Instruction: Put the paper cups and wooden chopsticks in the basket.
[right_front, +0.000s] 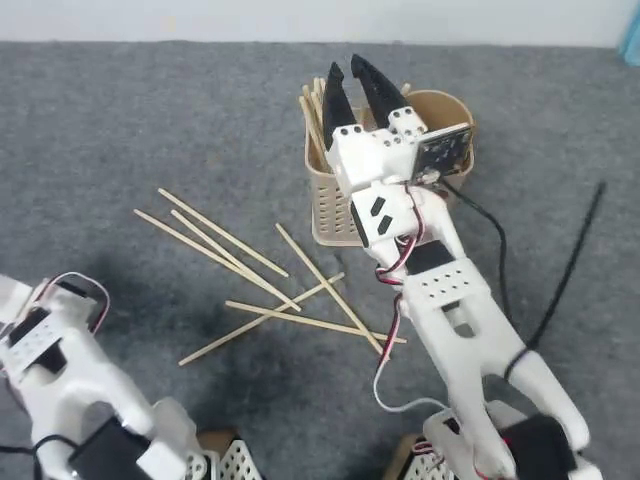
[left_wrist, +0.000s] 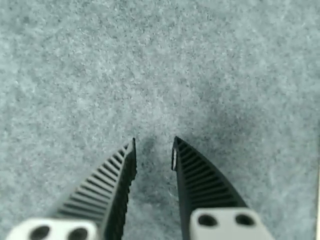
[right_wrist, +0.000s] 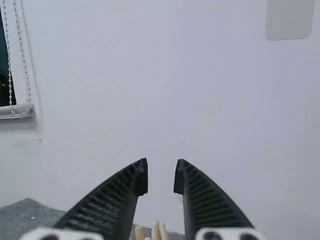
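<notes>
Lying diagonally on the grey carpet (right_front: 120, 120), loose thin wooden chopsticks (right_front: 224, 233) sit leftward of the right gripper (right_front: 347, 65), fingers apart and empty, above the beige slotted basket (right_front: 335, 215).

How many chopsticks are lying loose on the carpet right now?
6 chopsticks: three lie nearly parallel left of the basket, and three cross each other nearer the arms. More stand in the basket; the right arm may hide others.

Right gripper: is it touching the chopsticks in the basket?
Cannot tell. The right wrist view shows chopstick tips between the fingers of the open right gripper, neither contact nor gap plain; in the high view it hangs over the basket beside them.
</notes>
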